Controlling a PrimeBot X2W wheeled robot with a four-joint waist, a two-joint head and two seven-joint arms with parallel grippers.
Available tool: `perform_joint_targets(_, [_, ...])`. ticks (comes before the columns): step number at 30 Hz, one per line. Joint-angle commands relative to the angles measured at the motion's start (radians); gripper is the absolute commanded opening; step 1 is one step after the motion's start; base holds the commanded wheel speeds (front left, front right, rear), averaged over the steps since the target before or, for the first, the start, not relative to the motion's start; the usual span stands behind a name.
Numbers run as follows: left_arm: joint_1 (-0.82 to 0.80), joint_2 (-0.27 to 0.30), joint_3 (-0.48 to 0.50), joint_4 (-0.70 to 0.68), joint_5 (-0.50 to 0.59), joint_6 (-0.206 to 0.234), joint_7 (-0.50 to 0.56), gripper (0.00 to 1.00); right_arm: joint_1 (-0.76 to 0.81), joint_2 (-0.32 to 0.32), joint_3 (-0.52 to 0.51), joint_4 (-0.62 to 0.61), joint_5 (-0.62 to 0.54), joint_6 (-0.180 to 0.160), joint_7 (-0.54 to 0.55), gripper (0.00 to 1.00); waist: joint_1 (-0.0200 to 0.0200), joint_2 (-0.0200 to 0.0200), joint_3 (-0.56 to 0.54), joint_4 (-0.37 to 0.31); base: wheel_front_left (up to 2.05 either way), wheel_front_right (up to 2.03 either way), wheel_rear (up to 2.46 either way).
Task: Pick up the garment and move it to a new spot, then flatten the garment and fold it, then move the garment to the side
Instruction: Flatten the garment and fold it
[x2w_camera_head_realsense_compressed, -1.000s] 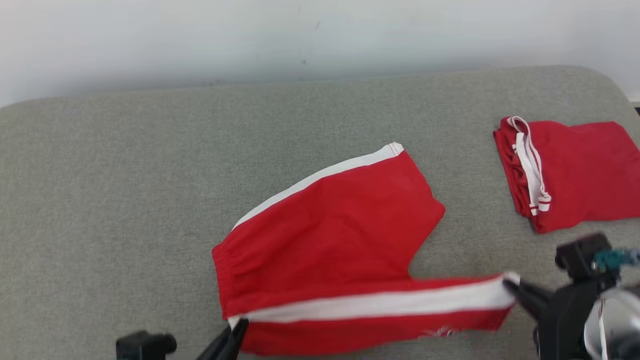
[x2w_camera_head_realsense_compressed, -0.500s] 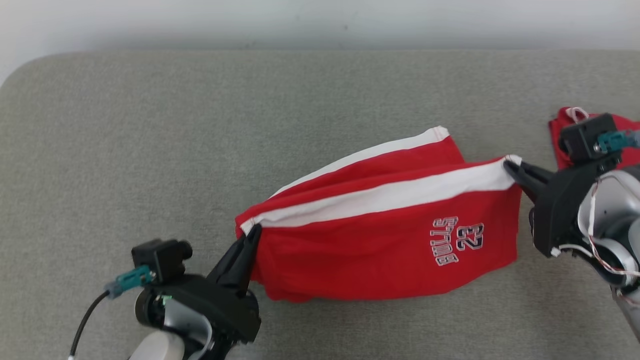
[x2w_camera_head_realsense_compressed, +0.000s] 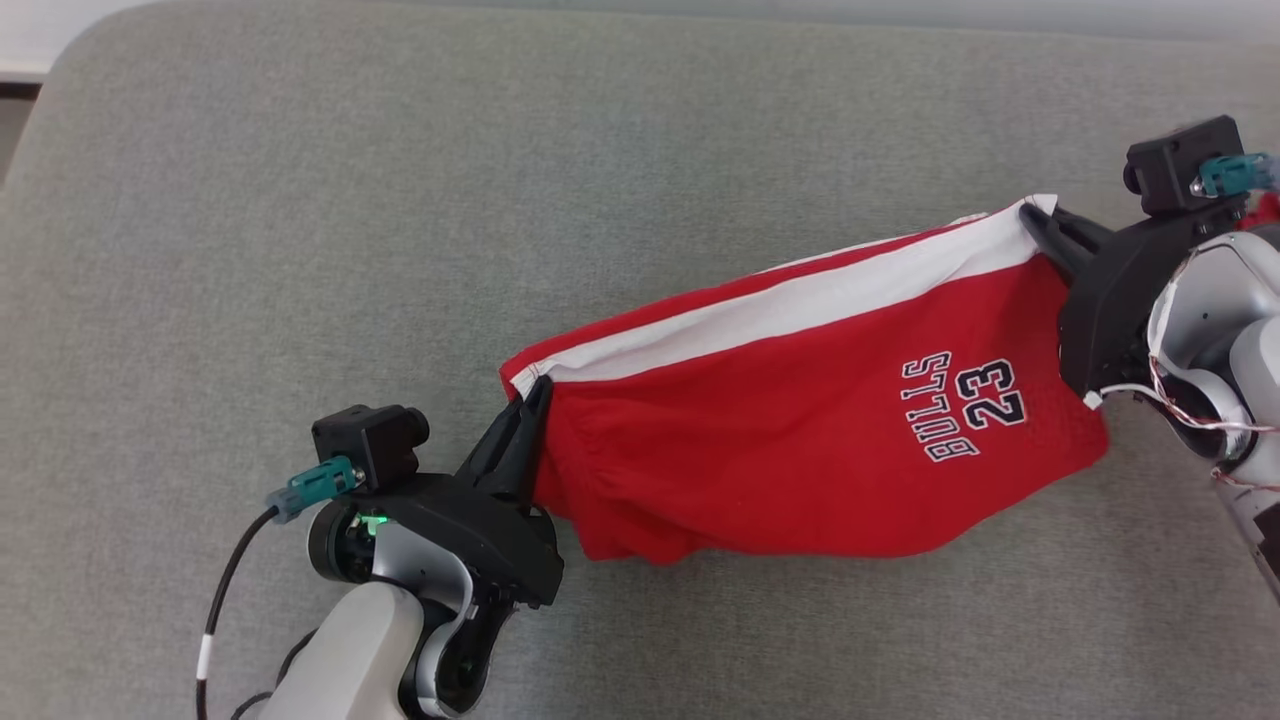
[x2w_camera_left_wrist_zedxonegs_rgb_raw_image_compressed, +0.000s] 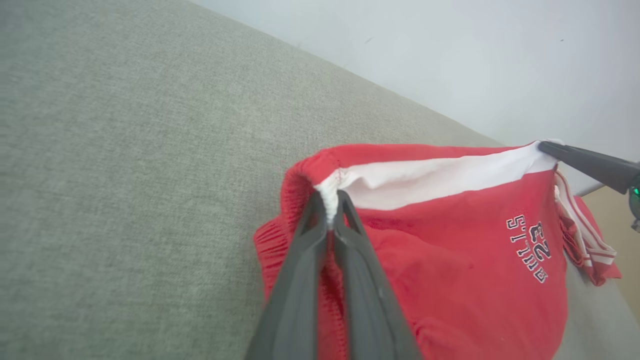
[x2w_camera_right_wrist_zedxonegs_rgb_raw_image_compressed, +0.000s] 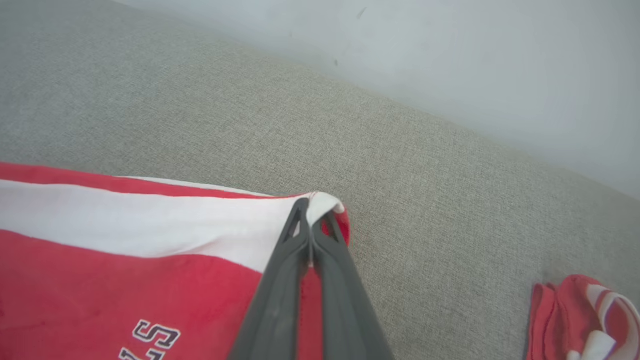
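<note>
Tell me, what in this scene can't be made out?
- Head view: rear layer of the red shorts, covered by the front layer.
- Right wrist view: the second red garment, cut off by the bottom-right corner.
- Left wrist view: part of the shorts' waistband, behind the left fingers.
</note>
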Motion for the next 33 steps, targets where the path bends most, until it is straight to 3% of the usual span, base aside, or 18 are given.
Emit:
perform_joint_targets(1, [-0.015, -0.006, -0.002, 0.011, 0.009, -0.008, -0.008, 0.0, -0.022, 0.007, 0.007, 0.025, -0.006, -0.003, -0.016, 0.0, -0.0003, -0.0002, 0.02, 0.022, 0.0, 0.0, 0.0])
perform_joint_targets(6, [-0.035, -0.016, -0.006, 0.041, 0.001, -0.016, -0.025, 0.0, -0.07, 0.032, 0.037, 0.114, -0.009, -0.003, -0.061, 0.0, -0.0003, -0.0002, 0.024, 0.032, 0.0, 0.0, 0.0])
perform_joint_targets(8, [-0.041, -0.018, -0.007, 0.051, 0.001, -0.02, -0.033, 0.11, -0.082, 0.044, 0.049, 0.15, -0.012, -0.003, -0.075, 0.0, -0.0003, -0.0002, 0.023, 0.033, 0.0, 0.0, 0.0])
perform_joint_targets(9, [-0.041, -0.018, -0.007, 0.051, 0.001, -0.02, -0.033, 0.11, -0.082, 0.044, 0.049, 0.15, -0.012, -0.003, -0.075, 0.0, -0.0003, -0.0002, 0.023, 0.033, 0.0, 0.0, 0.0])
perform_joint_targets(10, [-0.044, -0.02, -0.006, 0.056, 0.002, -0.019, -0.038, 0.35, -0.088, 0.05, 0.056, 0.165, -0.015, -0.003, -0.082, 0.0, -0.0003, -0.0002, 0.022, 0.033, 0.0, 0.0, 0.0])
perform_joint_targets(11, [-0.048, -0.02, -0.008, 0.061, 0.006, -0.021, -0.042, 1.0, -0.095, 0.057, 0.061, 0.181, -0.017, -0.003, -0.091, 0.43, -0.0003, -0.0002, 0.021, 0.033, 0.0, 0.0, 0.0])
perform_joint_targets(12, [-0.05, -0.021, -0.011, 0.067, 0.007, -0.026, -0.042, 1.0, -0.104, 0.063, 0.066, 0.194, -0.021, -0.003, -0.106, 1.0, -0.0003, -0.0002, 0.02, 0.033, 0.0, 0.0, 0.0])
perform_joint_targets(20, [-0.043, -0.003, 0.023, 0.103, 0.039, -0.008, -0.166, 1.0, -0.103, 0.109, 0.085, 0.267, 0.024, -0.003, -0.208, 1.0, -0.0003, -0.0002, -0.03, 0.013, 0.0, 0.0, 0.0])
perform_joint_targets(24, [-0.001, 0.025, 0.053, 0.097, 0.077, 0.002, -0.216, 1.0, -0.08, 0.088, 0.102, 0.27, 0.039, -0.003, -0.219, 1.0, -0.0003, -0.0002, -0.071, -0.009, 0.0, 0.0, 0.0])
perform_joint_targets(28, [0.064, 0.048, 0.11, 0.041, 0.142, 0.012, -0.233, 1.0, -0.03, 0.088, 0.078, 0.272, 0.086, -0.003, -0.213, 1.0, -0.0003, -0.0002, -0.106, -0.023, 0.0, 0.0, 0.0])
perform_joint_targets(33, [0.18, 0.036, 0.224, -0.093, 0.282, 0.004, -0.234, 1.0, 0.047, 0.077, 0.032, 0.268, 0.141, -0.003, -0.196, 1.0, -0.0003, -0.0002, -0.13, -0.026, 0.0, 0.0, 0.0])
